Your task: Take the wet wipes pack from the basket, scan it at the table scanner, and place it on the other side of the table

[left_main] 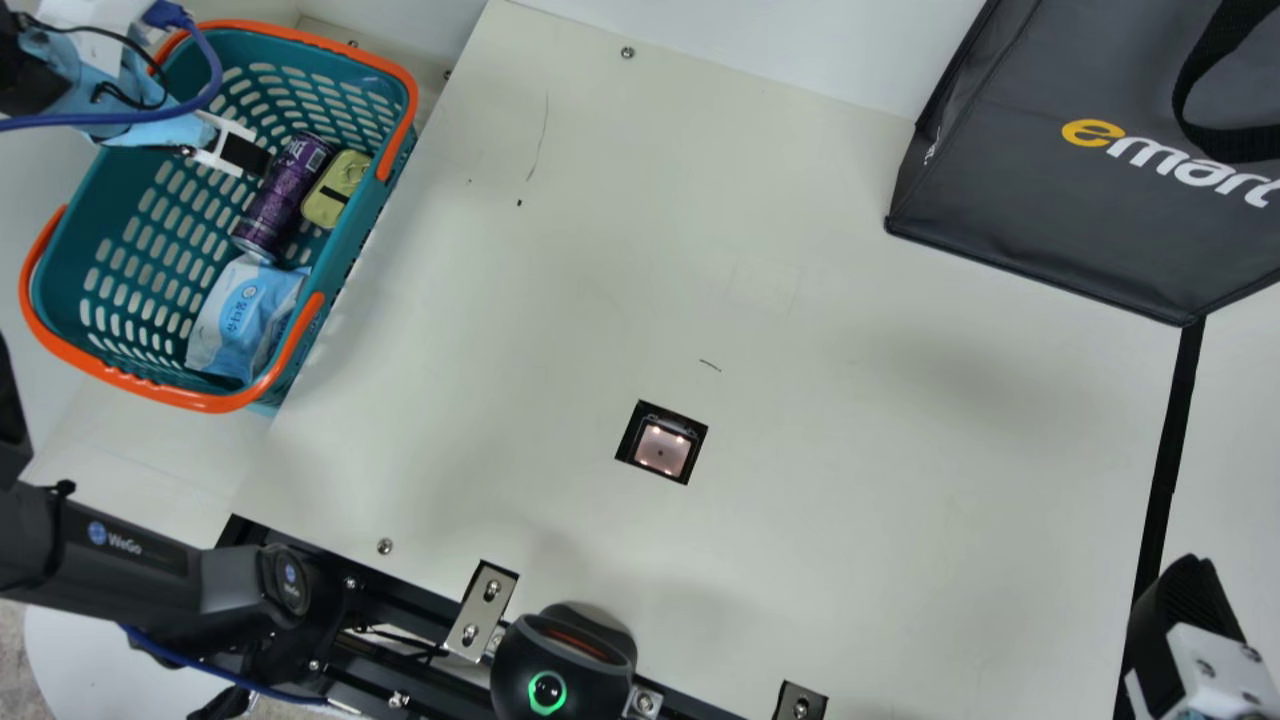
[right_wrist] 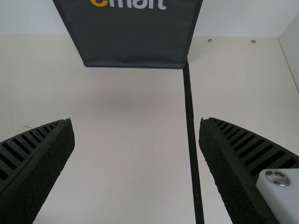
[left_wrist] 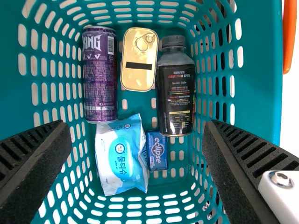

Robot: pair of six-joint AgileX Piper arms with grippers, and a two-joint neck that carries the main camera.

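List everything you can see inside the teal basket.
The basket holds a purple can, gold tin, dark bottle, wipes pack and small blue packet. Whatever lies beneath them is covered.

- Wet wipes pack (left_wrist: 119, 161): white-blue, crumpled, lying label up in basket.
- Basket (left_main: 60, 265): teal, slotted, orange-trimmed, upright beside cream table (left_main: 900, 450).
- Table scanner (left_main: 662, 448): dark-framed window, lit, set in table.

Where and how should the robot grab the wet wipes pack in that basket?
I'd come down from above with the open left gripper, closing across the narrower width of the wet wipes pack, which lies broad face up. Probably best towards the end away from the purple can, because the small blue box crowds one long side nearer the can.
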